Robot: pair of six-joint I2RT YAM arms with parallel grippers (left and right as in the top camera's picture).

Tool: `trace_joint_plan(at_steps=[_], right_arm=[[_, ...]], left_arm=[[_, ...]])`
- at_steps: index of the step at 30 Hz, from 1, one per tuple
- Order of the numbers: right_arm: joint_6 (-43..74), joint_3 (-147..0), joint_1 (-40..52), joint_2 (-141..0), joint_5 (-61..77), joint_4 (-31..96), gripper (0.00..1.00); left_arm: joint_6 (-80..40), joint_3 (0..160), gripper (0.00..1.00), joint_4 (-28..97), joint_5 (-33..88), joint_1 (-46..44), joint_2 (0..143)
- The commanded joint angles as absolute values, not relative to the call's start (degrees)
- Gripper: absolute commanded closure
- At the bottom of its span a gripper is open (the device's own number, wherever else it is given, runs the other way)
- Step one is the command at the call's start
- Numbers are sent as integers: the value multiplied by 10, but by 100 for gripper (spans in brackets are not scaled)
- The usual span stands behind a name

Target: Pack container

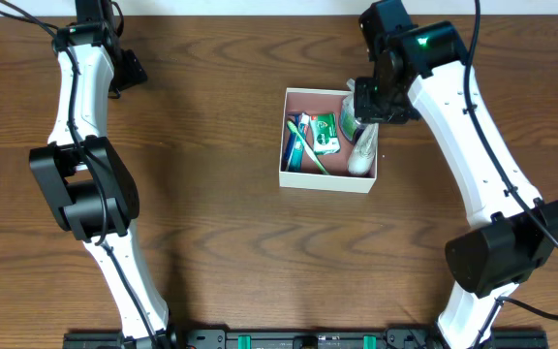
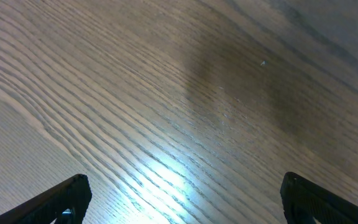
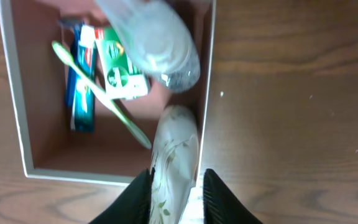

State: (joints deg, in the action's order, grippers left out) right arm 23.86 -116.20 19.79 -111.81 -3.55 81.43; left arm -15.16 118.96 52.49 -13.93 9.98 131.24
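Observation:
The container (image 1: 325, 181) is a shallow white-walled box with a pink-brown inside, at the table's middle; it also shows in the right wrist view (image 3: 16, 106). In it lie a green toothbrush (image 3: 98, 93), a blue toothpaste tube (image 3: 79, 102), a green box (image 3: 120, 68) and a clear bottle (image 3: 157, 43). My right gripper (image 3: 176, 202) is opening over a white tube with a leaf print (image 3: 178, 149), which lies along the box's right wall. From overhead the right gripper (image 1: 368, 107) is over the box's far right corner, above the white tube (image 1: 361, 153). My left gripper (image 2: 185, 205) is open and empty.
The left arm (image 1: 76, 87) reaches to the far left back of the wooden table (image 1: 211, 242), well away from the box. The left wrist view shows only bare wood (image 2: 197, 93). The right arm (image 1: 473, 165) runs down the right side.

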Motion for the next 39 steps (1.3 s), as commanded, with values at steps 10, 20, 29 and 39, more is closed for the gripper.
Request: trace_joint_plan(at_steps=[10,20,29,39], right_arm=[[242,-1340,61,-994,-185,851,11],[118,-1334,-90,-957,-97,973,1],[85,-1329,-97,-957,-49,959,1],[85,-1329,-97,-957,-49,970,1]], left_arm=[[-153,1201,2,527,-147,101,1290],[-153,1201,2,527,-146,101,1290],[-153,1201,2,527,-147,101,1290],[-153,1201,2,527,-147,101,1290]])
